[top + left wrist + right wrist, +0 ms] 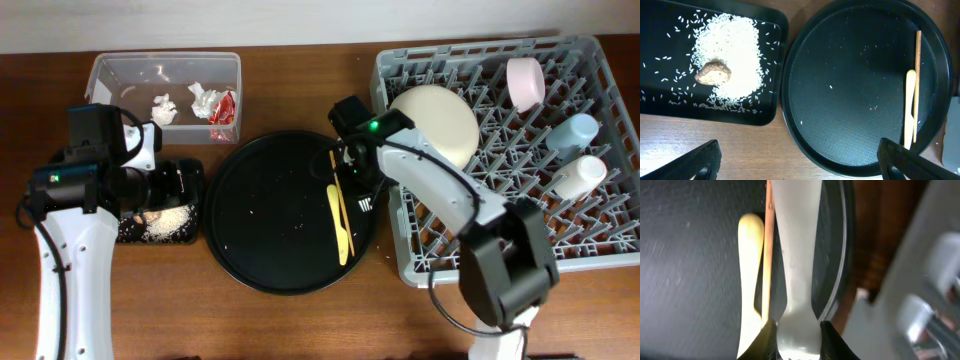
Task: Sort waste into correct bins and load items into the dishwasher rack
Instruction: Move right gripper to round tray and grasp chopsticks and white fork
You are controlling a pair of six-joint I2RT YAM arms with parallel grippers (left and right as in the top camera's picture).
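While the right fingers pinch the white fork at its neck, over the round black tray's edge just beside the dishwasher rack, I'd say it's bound for the pegs. Yellow knife and a chopstick lie alongside, waiting. Left fingers hang wide and empty near the rice in the shallow black tray.

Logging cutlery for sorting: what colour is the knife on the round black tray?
Yellow; the knife shows it best in the overhead view.
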